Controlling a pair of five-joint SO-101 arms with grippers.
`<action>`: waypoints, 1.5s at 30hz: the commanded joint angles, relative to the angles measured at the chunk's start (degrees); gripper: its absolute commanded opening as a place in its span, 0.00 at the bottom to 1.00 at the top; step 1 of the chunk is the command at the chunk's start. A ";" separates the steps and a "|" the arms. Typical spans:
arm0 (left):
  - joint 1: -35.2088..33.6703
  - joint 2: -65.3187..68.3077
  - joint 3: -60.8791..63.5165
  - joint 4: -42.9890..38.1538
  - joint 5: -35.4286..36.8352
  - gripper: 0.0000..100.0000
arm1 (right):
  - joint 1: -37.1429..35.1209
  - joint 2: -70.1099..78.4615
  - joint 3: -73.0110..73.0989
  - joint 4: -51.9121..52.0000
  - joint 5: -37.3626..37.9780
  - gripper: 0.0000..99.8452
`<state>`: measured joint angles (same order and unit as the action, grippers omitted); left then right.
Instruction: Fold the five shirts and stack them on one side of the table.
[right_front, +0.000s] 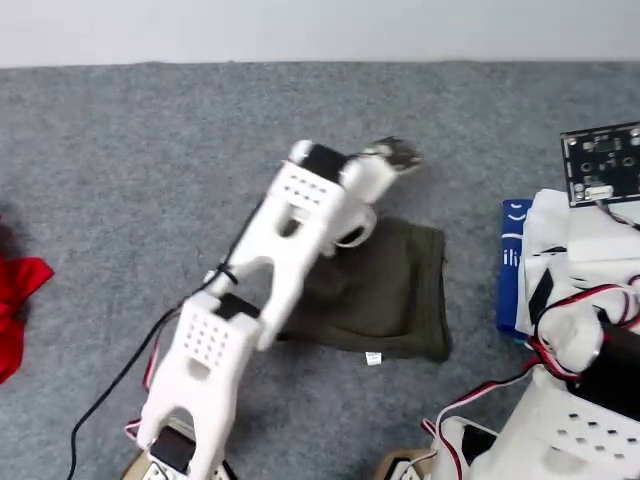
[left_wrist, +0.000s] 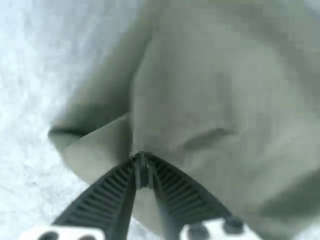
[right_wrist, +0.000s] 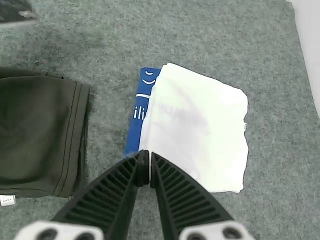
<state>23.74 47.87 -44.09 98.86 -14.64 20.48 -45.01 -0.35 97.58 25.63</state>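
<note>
An olive shirt (right_front: 390, 290) lies folded in the middle of the grey table, a small white tag at its near edge. My left arm stretches over it, and my left gripper (right_front: 388, 155) is on the cloth near its far edge. In the left wrist view the left gripper (left_wrist: 143, 162) is shut, with the olive shirt (left_wrist: 220, 100) creased toward the tips and a fold of it pinched there. A folded white shirt (right_wrist: 197, 125) lies on a blue shirt (right_wrist: 141, 110) at the right side. My right gripper (right_wrist: 145, 167) is shut above that stack's near edge, holding nothing. A red shirt (right_front: 15, 300) is bunched at the left edge.
A black circuit board (right_front: 600, 162) sits on my right arm above the stack. Cables trail from both arm bases along the near edge. Bare grey carpet covers the far half of the table and the stretch between the red shirt and the left arm.
</note>
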 joint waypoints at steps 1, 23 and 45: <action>-5.54 2.90 -0.92 -2.81 -2.02 0.01 | 0.48 -0.22 -0.18 -0.66 0.44 0.01; -6.77 0.18 -12.00 1.32 -1.85 0.01 | 0.40 -0.13 -0.18 -0.57 0.35 0.01; -18.29 16.09 -27.56 0.44 -2.11 0.01 | 0.40 -0.75 3.16 -0.66 0.35 0.01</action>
<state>7.47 64.66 -65.36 96.31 -16.31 20.48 -45.10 3.08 97.58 25.63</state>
